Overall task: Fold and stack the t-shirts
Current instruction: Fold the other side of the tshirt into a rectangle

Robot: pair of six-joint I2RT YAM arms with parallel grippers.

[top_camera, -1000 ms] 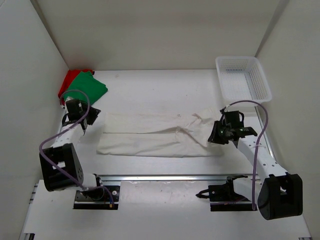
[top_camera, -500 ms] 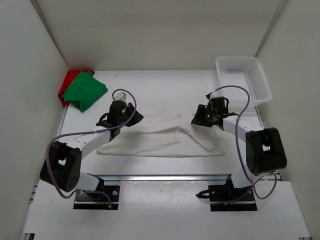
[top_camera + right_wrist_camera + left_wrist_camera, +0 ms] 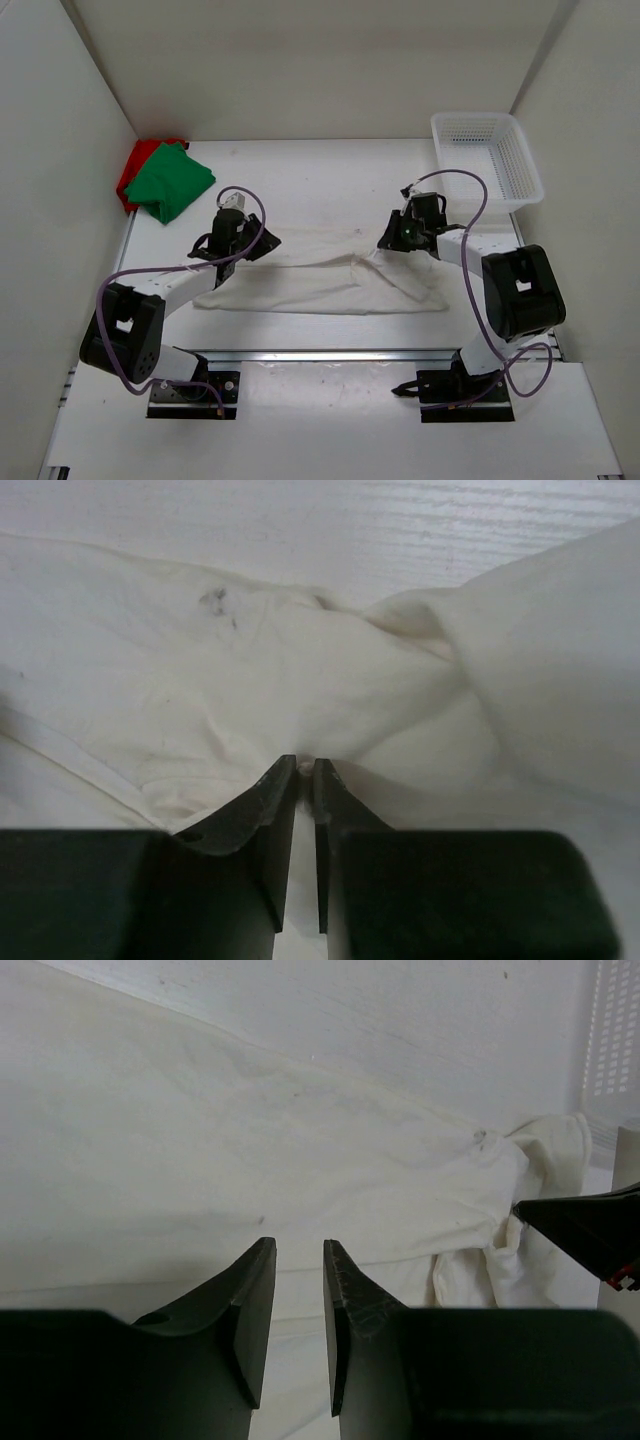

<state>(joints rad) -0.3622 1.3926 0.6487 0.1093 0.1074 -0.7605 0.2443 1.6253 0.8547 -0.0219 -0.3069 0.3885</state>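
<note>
The white desk (image 3: pixel 320 170) fills the top view. Across its middle, toward 6 o'clock, lies the white t-shirt (image 3: pixel 320 285), a long band stretched from 9 to 3 o'clock, smooth on the left and bunched into folds at its right end. A white mesh basket (image 3: pixel 490 198) sits in the 2 o'clock corner, close to the cloth's right end. At 10 o'clock the green t-shirt (image 3: pixel 172 182) rests folded on top of the red t-shirt (image 3: pixel 130 170), which shows only along the far left side.

The left gripper (image 3: pixel 266 243) sits at the band's far edge; its jaws stand a narrow slit apart, with no cloth between them. The right gripper (image 3: pixel 385 240) meets the bunched end, its jaws almost together on a small pucker of white cloth.
</note>
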